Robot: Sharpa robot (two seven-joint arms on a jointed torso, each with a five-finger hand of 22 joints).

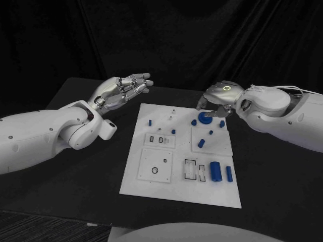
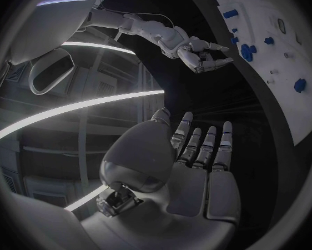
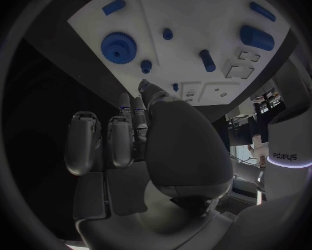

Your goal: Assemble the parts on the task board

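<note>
Closest to the camera, the white board lies flat in the middle of the black table. Small blue pieces sit on it. One fat blue roll and a thin blue stick lie near the board's near right corner. One blue toothed wheel sits near the far right corner. Just above that corner hangs the right hand, fingers curled downward, holding nothing. Over the table beyond the board's far left corner, the left hand is held up, fingers straight and a little apart, holding nothing.
</note>
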